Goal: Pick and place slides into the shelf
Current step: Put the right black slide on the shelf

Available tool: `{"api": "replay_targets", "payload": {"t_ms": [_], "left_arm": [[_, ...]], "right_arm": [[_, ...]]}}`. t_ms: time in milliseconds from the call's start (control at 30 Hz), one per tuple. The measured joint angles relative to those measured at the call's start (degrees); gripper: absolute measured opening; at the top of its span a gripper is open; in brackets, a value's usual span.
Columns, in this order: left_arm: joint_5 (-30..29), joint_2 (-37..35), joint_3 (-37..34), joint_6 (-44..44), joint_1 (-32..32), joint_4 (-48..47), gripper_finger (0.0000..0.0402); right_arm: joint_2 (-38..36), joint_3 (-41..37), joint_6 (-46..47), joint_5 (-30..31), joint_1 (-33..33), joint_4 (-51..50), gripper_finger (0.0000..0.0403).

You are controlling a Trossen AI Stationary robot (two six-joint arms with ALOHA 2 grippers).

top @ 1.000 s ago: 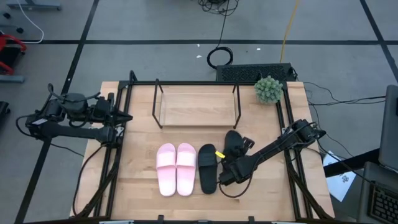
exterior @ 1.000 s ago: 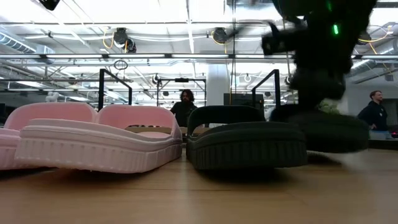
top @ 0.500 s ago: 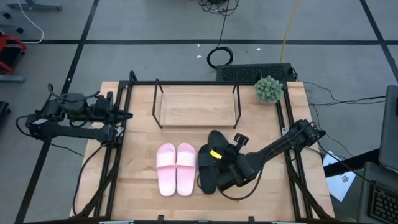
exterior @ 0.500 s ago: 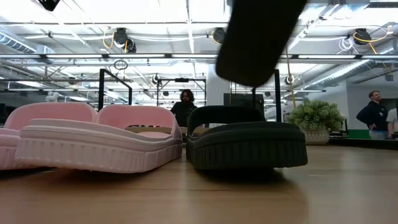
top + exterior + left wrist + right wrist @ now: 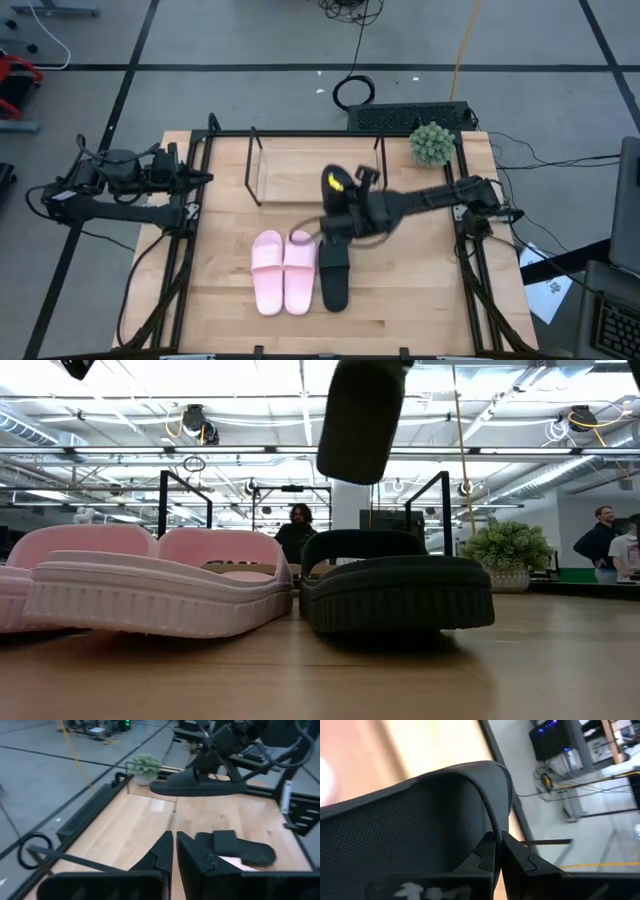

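Note:
My right gripper (image 5: 358, 205) is shut on one black slide (image 5: 337, 190) and holds it in the air just in front of the shelf (image 5: 295, 175). The low view shows this slide (image 5: 360, 420) high above the table. The other black slide (image 5: 335, 277) rests sole down on the table, with the pale pink pair (image 5: 282, 272) to its left. My left gripper (image 5: 200, 181) waits shut at the table's left edge, raised and touching nothing. My right gripper pinches the edge of the black slide's wide strap (image 5: 492, 827) between its two fingers (image 5: 512, 855). It comes at it slanting down from the table's right side. The slide (image 5: 200, 786) hangs below the gripper, about level and sole down, clear of the table.
A small green plant (image 5: 432, 143) stands at the far right corner. Black metal frames (image 5: 190, 250) run along the table's left and right edges. Bare wood (image 5: 420, 280) lies right of the black slide on the table. People stand in the room behind (image 5: 298, 525).
My right gripper has lifted the black slide off the table, beside the other black slide. It has carried it up, toward the far edge and leftward, up to the shelf. The slide has hardly turned on the way. The other slides have stayed put.

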Motion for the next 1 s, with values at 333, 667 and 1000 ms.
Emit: {"api": "replay_targets", "payload": {"t_ms": [333, 667, 1000], "left_arm": [[-7.8, 0.0, 0.0, 3.3, 0.0, 0.0, 0.0024], [-12.0, 0.0, 0.0, 4.7, 0.0, 0.0, 0.0024], [-15.0, 0.0, 0.0, 5.4, 0.0, -0.1, 0.0024]], "right_arm": [[-0.1, -2.9, -16.3, 0.0, -11.6, 4.1, 0.0], [-0.1, -15.0, -29.2, -1.5, -18.5, 15.9, 0.0], [-0.1, -18.7, -29.0, -1.8, -21.8, 18.4, 0.0]]}}
